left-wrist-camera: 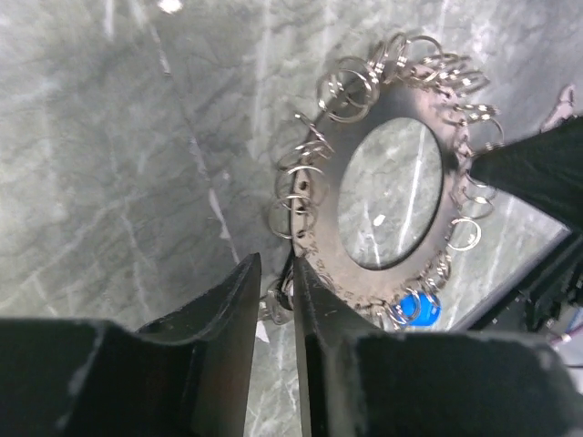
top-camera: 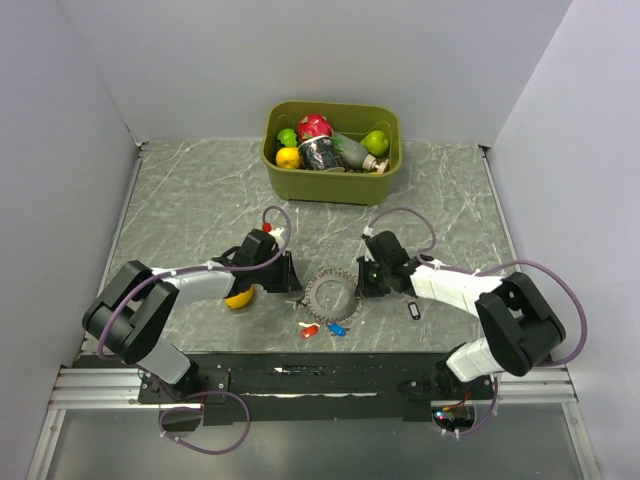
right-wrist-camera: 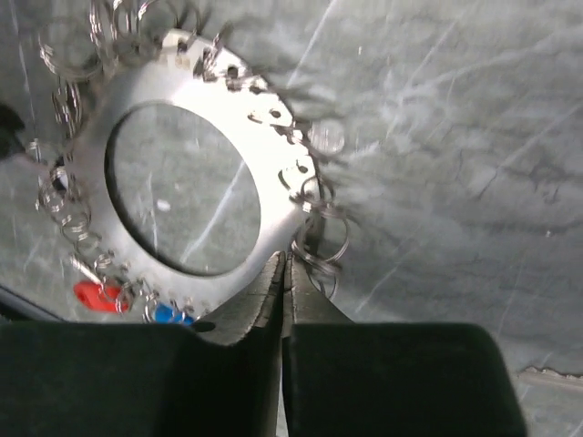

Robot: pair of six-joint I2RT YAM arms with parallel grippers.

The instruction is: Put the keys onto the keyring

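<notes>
The keyring (top-camera: 328,292) lies flat on the table (top-camera: 180,200). The right hand (right-wrist-camera: 282,269) is pinched tight on its rim. The left hand (left-wrist-camera: 273,273) is parted narrowly around a rim loop, its grip unclear. The red key (right-wrist-camera: 96,294) and blue key (right-wrist-camera: 168,314) sit at the ring's edge. Only the overhead view shows the whole black key (top-camera: 414,312), lying apart.

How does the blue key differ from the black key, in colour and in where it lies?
Colour: the blue key has a bright blue head, while the black key is dark. Place: the blue key lies at the near rim of the keyring, beside the red key; the black key lies apart from the ring, close to the right arm. Both are small and rest on the table.
</notes>
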